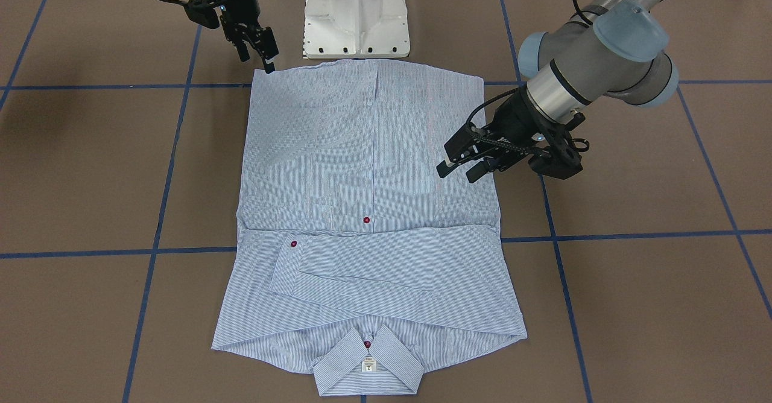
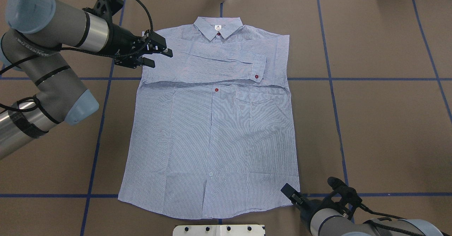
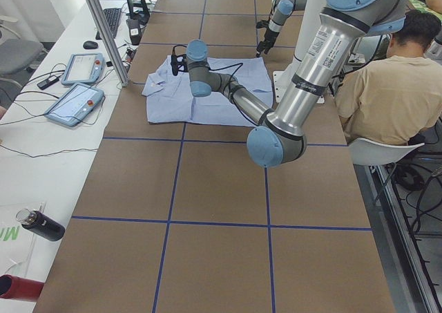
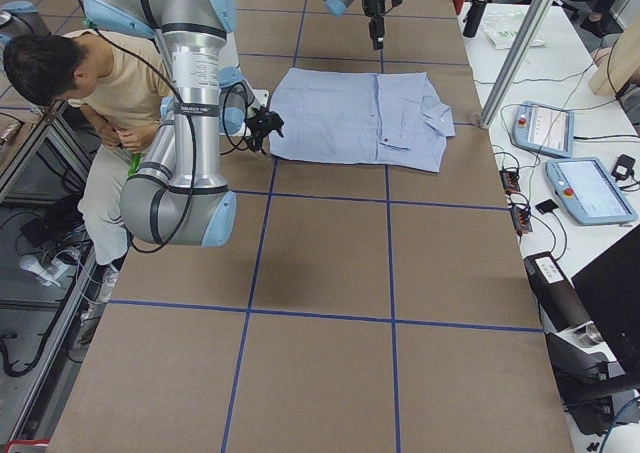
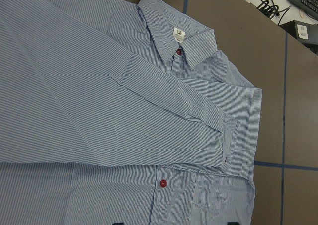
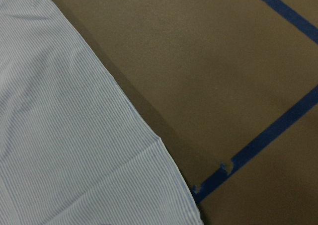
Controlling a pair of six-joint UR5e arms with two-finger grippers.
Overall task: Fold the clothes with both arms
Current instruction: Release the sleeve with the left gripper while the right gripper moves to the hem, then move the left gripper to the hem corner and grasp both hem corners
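Note:
The striped light blue shirt lies flat and front up on the brown table, collar away from the robot. Both sleeves are folded across the chest, and one cuff with a red button lies on top. My left gripper is open and empty, hovering over the shirt's edge by the shoulder. Its wrist view shows the collar and the folded sleeves. My right gripper is open and empty at the hem corner nearest the robot. One of its fingers shows in the overhead view. Its wrist view shows the shirt's side edge.
The white pedestal base stands just behind the hem. Blue tape lines grid the table. A seated person is beside the robot. Teach pendants and a bottle lie on the side bench.

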